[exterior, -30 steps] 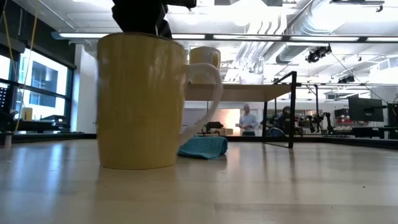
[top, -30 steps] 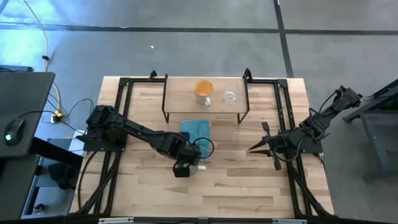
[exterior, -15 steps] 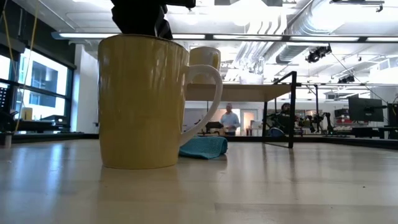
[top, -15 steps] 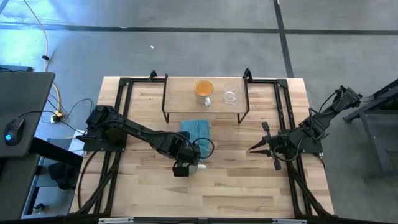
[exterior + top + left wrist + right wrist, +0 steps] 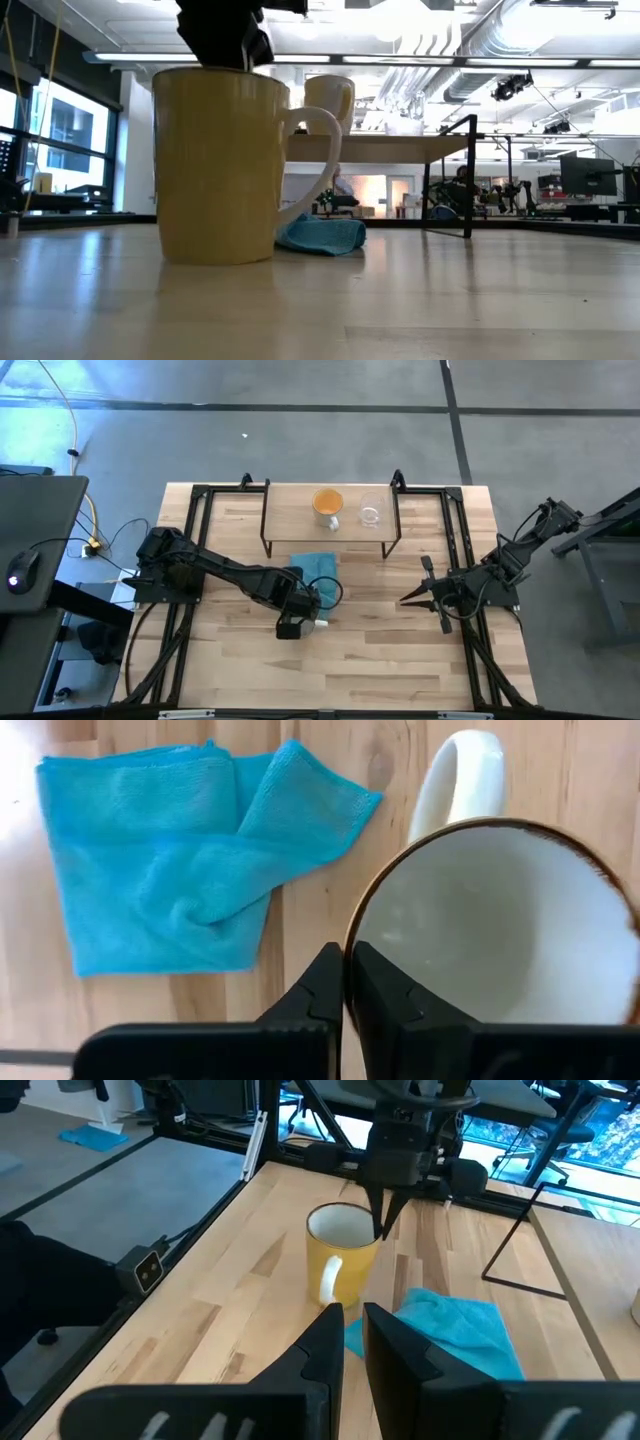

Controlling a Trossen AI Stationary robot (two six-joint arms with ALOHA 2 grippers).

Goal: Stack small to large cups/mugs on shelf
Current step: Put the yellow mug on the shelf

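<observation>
The yellow mug [image 5: 500, 920] stands upright near the table's middle [image 5: 345, 1260] and fills the left of the low view [image 5: 215, 165]. My left gripper [image 5: 348, 970] comes down on it from above [image 5: 303, 612] and is shut on its rim. The orange mug [image 5: 327, 503] and the clear glass cup [image 5: 370, 515] stand side by side on the shelf [image 5: 290, 500]. My right gripper [image 5: 407, 600] waits partly open near the table's right side, touching nothing. My left gripper pinches the yellow mug's rim [image 5: 352, 935], one finger inside the mug and one outside, at a spot away from the handle [image 5: 455, 775]. The fingers [image 5: 385, 1210] point straight down. The mug is upright; I cannot tell whether its base touches the table.
A crumpled teal cloth [image 5: 315, 567] lies on the table between the yellow mug and the shelf [image 5: 400, 148]. Black frame rails [image 5: 195, 540] run along the table's left and right sides. Bare wood lies toward the near edge [image 5: 380, 660].
My left gripper has shifted slightly toward the table's far edge, taking the yellow mug with it. The mug has turned a little about its upright axis, its handle showing narrower in the low view. A person has walked across the room behind the table.
</observation>
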